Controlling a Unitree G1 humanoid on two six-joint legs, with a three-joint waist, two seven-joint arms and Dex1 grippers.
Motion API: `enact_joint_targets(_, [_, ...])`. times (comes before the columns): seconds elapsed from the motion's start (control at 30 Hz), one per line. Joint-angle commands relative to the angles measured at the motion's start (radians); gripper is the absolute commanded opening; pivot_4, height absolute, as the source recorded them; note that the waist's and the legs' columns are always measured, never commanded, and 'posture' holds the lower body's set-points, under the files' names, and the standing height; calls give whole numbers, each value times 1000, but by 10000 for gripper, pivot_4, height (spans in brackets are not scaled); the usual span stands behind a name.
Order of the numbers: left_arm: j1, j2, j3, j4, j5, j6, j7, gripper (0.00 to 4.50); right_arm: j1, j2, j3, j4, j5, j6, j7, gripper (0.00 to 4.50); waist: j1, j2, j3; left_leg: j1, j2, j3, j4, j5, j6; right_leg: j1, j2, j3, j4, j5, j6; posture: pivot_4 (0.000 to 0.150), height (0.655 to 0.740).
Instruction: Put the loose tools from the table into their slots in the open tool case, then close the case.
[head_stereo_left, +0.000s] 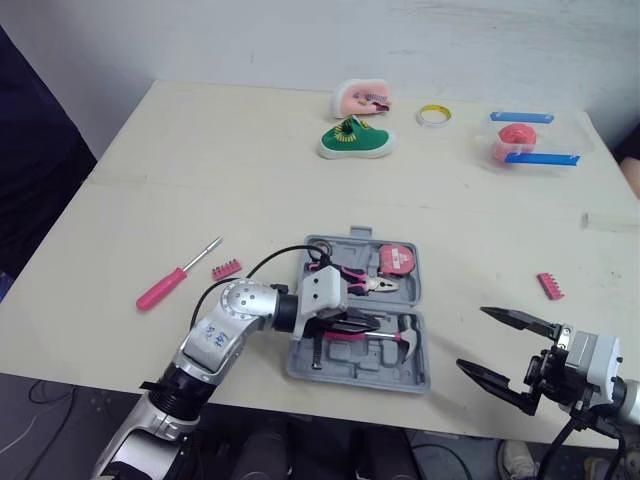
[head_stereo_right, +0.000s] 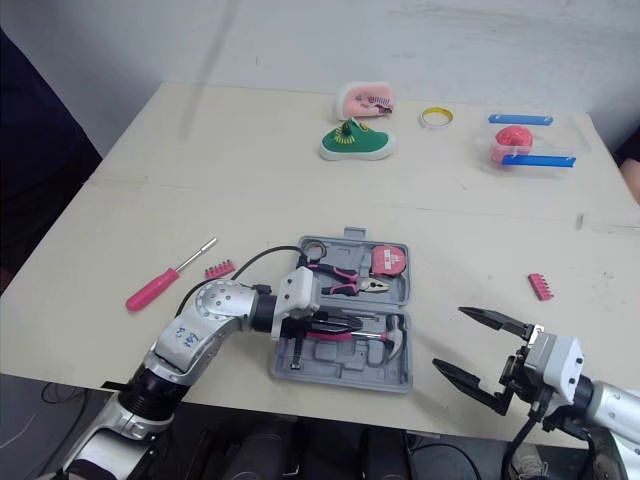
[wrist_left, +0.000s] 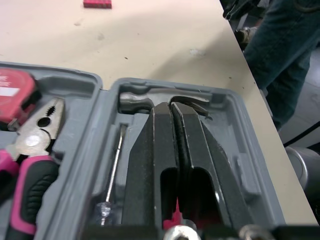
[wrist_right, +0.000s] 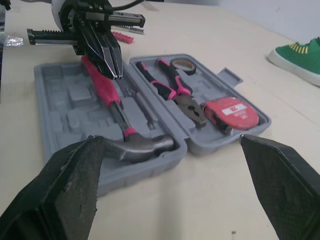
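Observation:
The grey tool case (head_stereo_left: 350, 375) lies open near the table's front edge. In it are a pink-handled hammer (wrist_right: 135, 145), pliers (head_stereo_left: 365, 283), a red tape measure (head_stereo_left: 398, 260) and a thin screwdriver (wrist_left: 114, 170). My left gripper (head_stereo_left: 370, 325) is shut, its tips just over the hammer's handle inside the case. A pink screwdriver (head_stereo_left: 175, 277) and a pink bit strip (head_stereo_left: 226, 268) lie loose left of the case. Another pink bit strip (head_stereo_left: 550, 285) lies to its right. My right gripper (head_stereo_left: 472, 338) stands open right of the case, holding nothing.
At the back of the table are a green shoe (head_stereo_left: 357, 140), a pink shoe (head_stereo_left: 362, 98), a yellow tape roll (head_stereo_left: 433, 116) and a clear box (head_stereo_left: 530, 140) with a red item. A person's legs (wrist_left: 280, 50) stand off the table's right side.

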Motion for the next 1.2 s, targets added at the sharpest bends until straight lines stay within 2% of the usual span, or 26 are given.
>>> enact_joint_targets(0.03, [-5,3,-8,-8,19,-18,8,193,25,12,-29,26,11,-61,32,45000,0,0,0,0,0,0,0,0,0,0,0,0,0,0,0,1500,7400])
enact_joint_targets(0.53, [5,44,-84,60,143,-7,26,193,48,20,-24,126,17,-168,73,45000,0,3,-2,2,0,0,0,0,0,2,0,0,-1,0,0,1500,7400])
enact_joint_targets(0.7, [10,52,-127,95,195,-7,32,193,45,19,-23,150,18,-186,77,45000,0,6,-5,17,0,0,-6,-2,-1,17,0,1,-8,0,0,1500,7400])
enact_joint_targets(1.1, [22,23,-180,223,227,87,56,193,34,13,-10,125,12,-171,55,45000,4,13,-25,18,0,0,-6,-6,2,21,-1,0,-13,1,1,1500,7400])
enact_joint_targets(1.17, [21,37,-203,244,256,70,48,193,34,13,-7,116,10,-165,48,45000,3,13,-29,20,0,0,-6,-8,5,25,-2,0,-15,1,1,1500,7400])
enact_joint_targets(1.2, [21,41,-209,246,257,78,46,193,34,13,-6,112,10,-163,45,45000,3,12,-30,24,1,0,-8,-12,6,34,-2,0,-18,1,1,1500,7400])
